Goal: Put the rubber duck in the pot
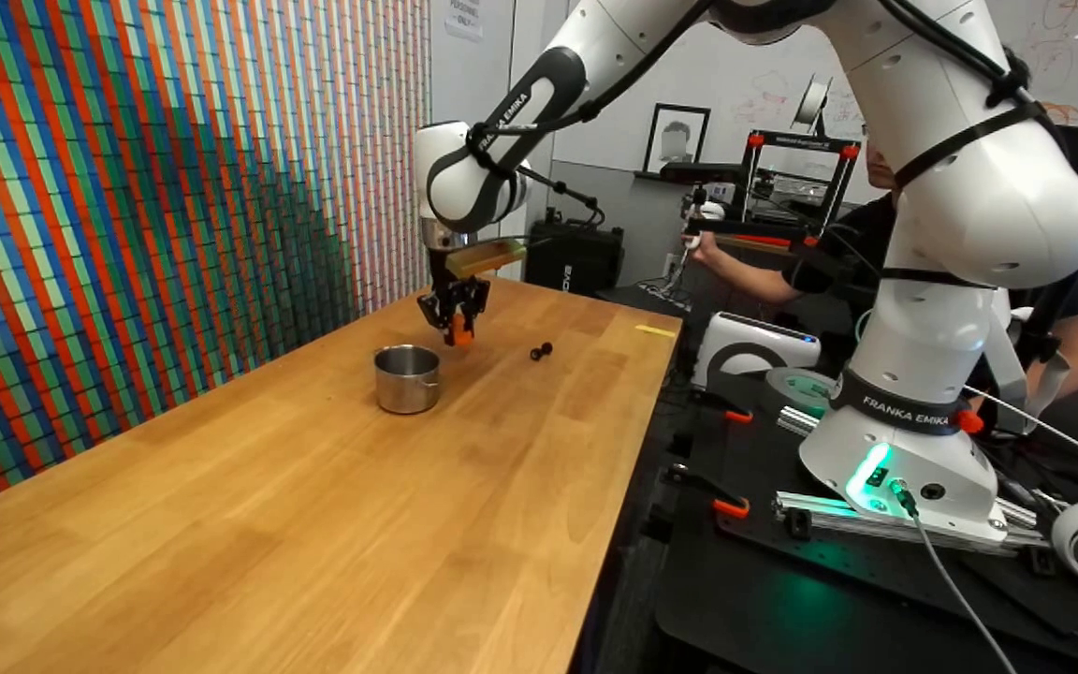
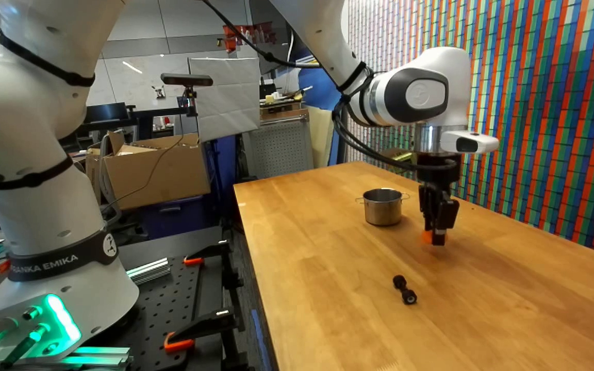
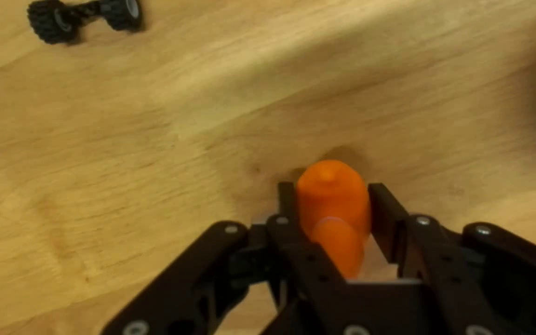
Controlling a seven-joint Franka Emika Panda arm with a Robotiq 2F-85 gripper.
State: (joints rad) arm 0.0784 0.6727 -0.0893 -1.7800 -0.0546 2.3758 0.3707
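The rubber duck (image 3: 334, 200) is a small orange lump between the two black fingers of my gripper (image 3: 331, 190) in the wrist view. The fingers are closed in against both its sides. In an exterior view the duck (image 1: 462, 329) shows at the fingertips of the gripper (image 1: 457, 333), low over the table. In an exterior view the gripper (image 2: 437, 238) mostly hides the duck (image 2: 426, 237). How far the duck is off the table is hard to tell. The silver metal pot (image 1: 407, 382) stands upright beside the gripper; it also shows here (image 2: 382, 207). The pot is out of the wrist view.
A small black wheel pair on an axle (image 2: 405, 289) lies on the wooden table (image 2: 328, 288), apart from the gripper; it also shows in the wrist view (image 3: 86, 16). A yellow strip (image 1: 655, 330) is near the table edge. A colourful tiled wall (image 1: 174, 187) runs along one side.
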